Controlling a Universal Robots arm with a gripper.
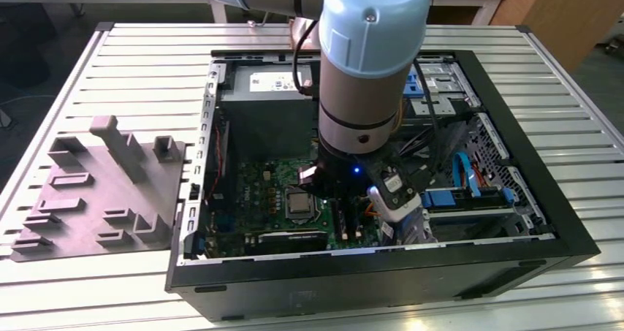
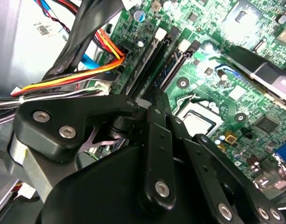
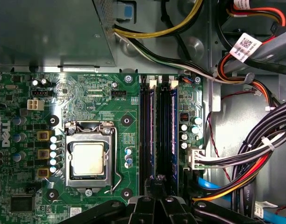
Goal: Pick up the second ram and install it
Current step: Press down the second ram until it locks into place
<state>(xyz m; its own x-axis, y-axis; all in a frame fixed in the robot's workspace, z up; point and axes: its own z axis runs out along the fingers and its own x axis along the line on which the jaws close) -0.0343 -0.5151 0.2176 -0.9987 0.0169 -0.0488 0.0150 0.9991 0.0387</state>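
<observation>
The hand is hanging low inside the open case, right over the near end of the memory slots on the motherboard. Its black linkages are converging at the fingertips in both wrist views, and they are shut on nothing. Two blue-green sticks appear to be sitting in the slots; the one under the hand, the ram, is lying beside its twin, its near end hidden by the hand. In the exterior view the arm is covering part of the slots. The processor socket is lying beside them. Cables are crossing the far side. A grey tray is resting on the surface.
</observation>
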